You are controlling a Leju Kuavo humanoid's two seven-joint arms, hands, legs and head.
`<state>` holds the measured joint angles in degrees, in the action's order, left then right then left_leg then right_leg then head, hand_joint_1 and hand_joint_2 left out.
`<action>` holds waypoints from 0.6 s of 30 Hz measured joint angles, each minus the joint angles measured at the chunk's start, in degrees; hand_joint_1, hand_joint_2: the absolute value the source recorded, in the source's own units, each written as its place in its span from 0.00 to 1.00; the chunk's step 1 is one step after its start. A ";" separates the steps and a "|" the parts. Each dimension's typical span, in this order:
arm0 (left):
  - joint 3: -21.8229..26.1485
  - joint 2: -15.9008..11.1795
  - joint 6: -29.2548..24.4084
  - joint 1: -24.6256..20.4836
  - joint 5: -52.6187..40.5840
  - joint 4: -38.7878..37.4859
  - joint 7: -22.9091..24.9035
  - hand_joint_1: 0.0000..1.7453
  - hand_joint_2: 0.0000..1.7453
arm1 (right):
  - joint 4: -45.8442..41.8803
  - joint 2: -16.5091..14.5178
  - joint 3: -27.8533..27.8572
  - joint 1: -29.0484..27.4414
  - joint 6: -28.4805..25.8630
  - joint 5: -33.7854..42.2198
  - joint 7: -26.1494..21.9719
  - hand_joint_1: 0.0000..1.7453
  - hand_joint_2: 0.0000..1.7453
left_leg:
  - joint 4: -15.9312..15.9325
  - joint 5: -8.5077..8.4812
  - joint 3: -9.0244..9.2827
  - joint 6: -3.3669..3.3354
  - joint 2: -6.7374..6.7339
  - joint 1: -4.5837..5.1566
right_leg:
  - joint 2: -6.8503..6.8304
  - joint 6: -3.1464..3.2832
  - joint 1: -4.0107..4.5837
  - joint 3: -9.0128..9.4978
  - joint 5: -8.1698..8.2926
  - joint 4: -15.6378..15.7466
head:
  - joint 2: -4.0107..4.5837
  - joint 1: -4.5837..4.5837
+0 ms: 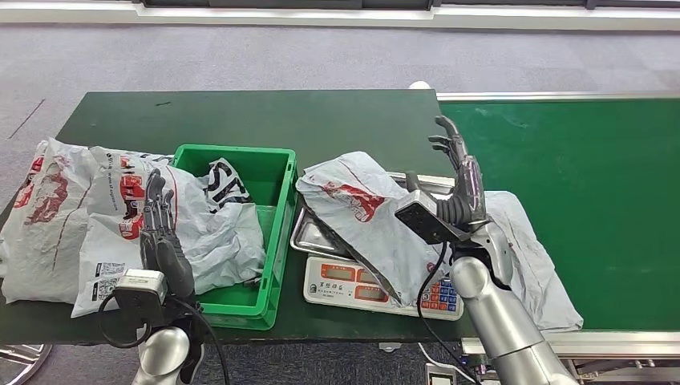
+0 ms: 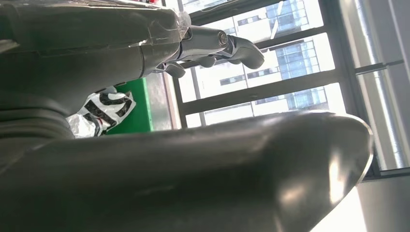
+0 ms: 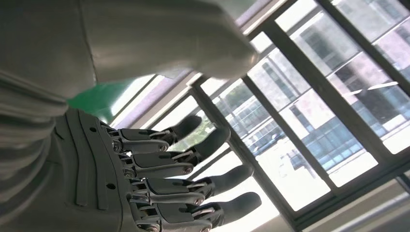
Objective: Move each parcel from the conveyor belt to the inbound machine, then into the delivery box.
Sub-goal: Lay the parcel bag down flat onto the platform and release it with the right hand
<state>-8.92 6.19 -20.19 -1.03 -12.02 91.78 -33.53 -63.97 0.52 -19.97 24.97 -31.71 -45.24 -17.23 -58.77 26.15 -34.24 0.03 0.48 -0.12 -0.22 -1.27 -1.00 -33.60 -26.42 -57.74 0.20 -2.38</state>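
So the biggest thing here is the conveyor belt [image 1: 577,200] on the right, butted up against the dark green desk [image 1: 257,112]. One grey parcel [image 1: 529,257] lies flat at the belt's near edge, partly under the right arm, so that one hasn't been moved yet. A second parcel [image 1: 361,208] is draped over the inbound machine [image 1: 353,281], which looks like a scale with a steel tray. It hangs well past the tray and covers part of the display, so I'd guess the reading could be off or blocked.

The delivery box [image 1: 269,241], a green crate, already has a crumpled bag [image 1: 220,233] in it, and more white bags [image 1: 56,216] are piled on the desk beside it, leaning on its rim. Room is getting tight, so the next parcel might slide off the heap rather than settle inside.

The right hand [image 1: 459,180] is up beside the scale parcel, fingers straight and spread, holding nothing. Soft slippery plastic plus flat fingers means it could just push the bag off the tray. The left hand [image 1: 163,237] is over the bags by the crate, fingers extended, nothing in it either.
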 joint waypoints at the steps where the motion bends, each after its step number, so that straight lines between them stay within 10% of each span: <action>1: -0.03 0.00 0.04 0.02 -0.05 0.00 0.09 0.00 0.00 | -1.18 0.33 0.03 -1.16 -0.19 -0.31 0.53 0.00 1.00 | 0.00 0.01 0.00 0.00 -0.01 0.00 | 0.01 0.00 0.00 -0.01 0.00 0.00 | 0.00 0.00; 18: -1.29 0.00 -6.14 0.40 -2.14 -0.02 -1.07 0.00 0.00 | -14.60 2.58 2.22 -11.09 -3.53 -6.18 -0.18 0.00 1.00 | 0.00 0.04 0.02 0.00 -0.09 0.00 | 0.09 0.00 0.00 0.00 0.00 0.00 | 0.00 0.00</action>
<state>-10.21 6.19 -26.33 -0.63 -14.16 91.76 -34.60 -78.56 3.10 -17.75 13.88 -35.24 -51.42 -17.42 -58.76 26.19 -34.22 0.03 0.38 -0.12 -0.13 -1.26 -1.00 -33.60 -26.42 -57.74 0.20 -2.38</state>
